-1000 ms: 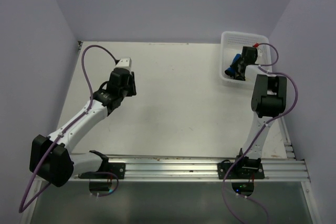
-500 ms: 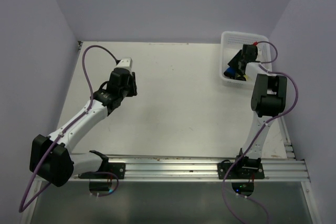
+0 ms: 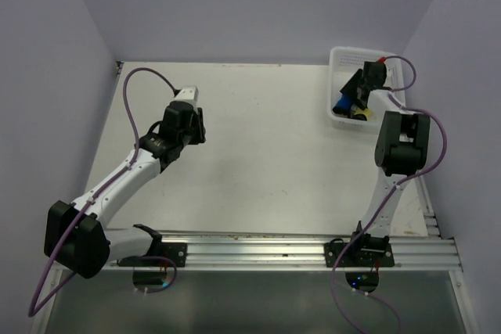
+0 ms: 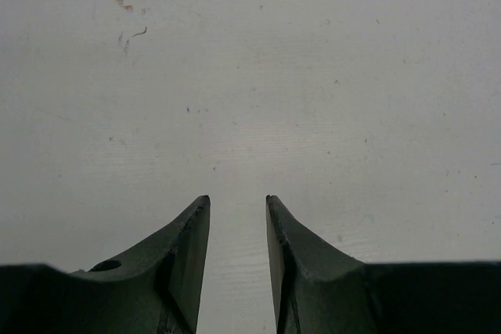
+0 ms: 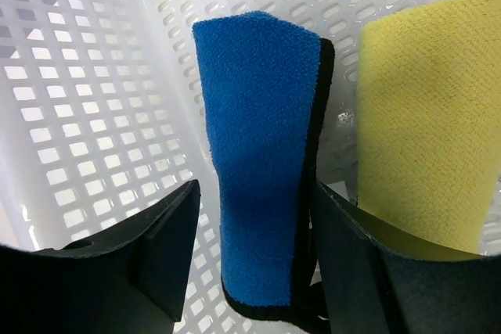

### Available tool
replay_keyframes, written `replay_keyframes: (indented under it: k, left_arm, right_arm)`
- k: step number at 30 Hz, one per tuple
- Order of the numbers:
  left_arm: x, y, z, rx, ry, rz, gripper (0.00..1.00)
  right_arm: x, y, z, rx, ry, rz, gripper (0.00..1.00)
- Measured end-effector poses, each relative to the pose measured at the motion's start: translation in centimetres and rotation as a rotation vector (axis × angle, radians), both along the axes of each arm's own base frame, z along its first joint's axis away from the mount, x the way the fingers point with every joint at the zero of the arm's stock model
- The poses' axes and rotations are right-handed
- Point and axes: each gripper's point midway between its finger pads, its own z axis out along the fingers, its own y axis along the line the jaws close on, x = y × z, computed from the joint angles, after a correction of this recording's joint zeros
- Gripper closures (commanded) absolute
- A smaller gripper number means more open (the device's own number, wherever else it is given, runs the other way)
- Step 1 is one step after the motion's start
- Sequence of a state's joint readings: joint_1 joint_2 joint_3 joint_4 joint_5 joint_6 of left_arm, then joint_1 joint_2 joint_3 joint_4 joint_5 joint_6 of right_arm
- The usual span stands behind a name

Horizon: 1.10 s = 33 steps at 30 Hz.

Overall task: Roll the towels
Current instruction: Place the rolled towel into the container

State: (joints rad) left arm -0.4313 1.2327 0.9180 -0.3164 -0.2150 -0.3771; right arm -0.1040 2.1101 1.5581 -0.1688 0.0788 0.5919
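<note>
In the right wrist view the blue towel (image 5: 258, 154), rolled and dark-edged, stands upright inside the white basket (image 5: 78, 115). The yellow towel (image 5: 430, 115), also rolled, stands just right of it. My right gripper (image 5: 254, 185) is open around the blue towel, with a gap at the left finger and the right finger close against the towel's edge. From above, the right gripper (image 3: 354, 93) reaches into the basket (image 3: 344, 56), where the blue towel (image 3: 342, 104) and a bit of the yellow towel (image 3: 362, 113) show. My left gripper (image 4: 237, 198) hangs open over bare table, holding nothing.
The perforated basket sits at the table's far right corner beside the purple side wall. The left arm (image 3: 184, 123) hovers over the left half of the white table (image 3: 266, 154). A metal rail (image 3: 274, 252) runs along the near edge.
My right gripper's jaws have spread apart and let go of the blue towel inside the basket. The left arm has stayed put.
</note>
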Motion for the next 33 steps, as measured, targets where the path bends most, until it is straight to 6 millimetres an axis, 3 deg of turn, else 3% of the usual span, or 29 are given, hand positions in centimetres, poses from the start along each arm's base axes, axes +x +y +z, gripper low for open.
replay_keyframes:
  k: [6,17,20,22,25,26,27,29,33]
  left_arm:
    - [0.0,-0.1,0.0,-0.002,0.0,-0.003,0.61]
    - [-0.3,0.1,2.4,-0.029,-0.068,-0.008,0.55]
    - [-0.3,0.3,3.0,-0.023,-0.087,-0.002,0.52]
    - [-0.3,0.7,3.2,-0.009,-0.096,0.009,0.49]
    - [-0.3,1.4,3.8,0.008,-0.121,0.033,0.44]
    - [-0.3,1.6,4.1,0.012,-0.132,0.043,0.4]
    - [-0.3,1.9,4.5,0.018,-0.145,0.052,0.37]
    - [-0.4,2.5,5.3,0.027,-0.172,0.07,0.31]
    - [-0.6,3.3,6.2,0.041,-0.202,0.098,0.21]
  right_arm:
    - [-1.2,0.3,2.0,0.0,-0.03,0.013,0.38]
    - [-3.8,3.8,9.4,0.034,-0.272,0.158,0.29]
    - [-4.0,6.1,11.8,0.01,-0.334,0.234,0.26]
    - [-4.5,9.5,13.3,-0.023,-0.363,0.321,0.24]
    - [-7.1,16.0,15.4,-0.047,-0.401,0.477,0.17]
    - [-8.8,18.5,16.1,-0.047,-0.416,0.542,0.13]
    - [-10.5,20.2,16.7,-0.049,-0.424,0.59,0.01]
    - [-13.4,21.3,17.8,-0.058,-0.438,0.641,0.01]
    - [-17.9,19.4,19.3,-0.082,-0.439,0.622,0.01]
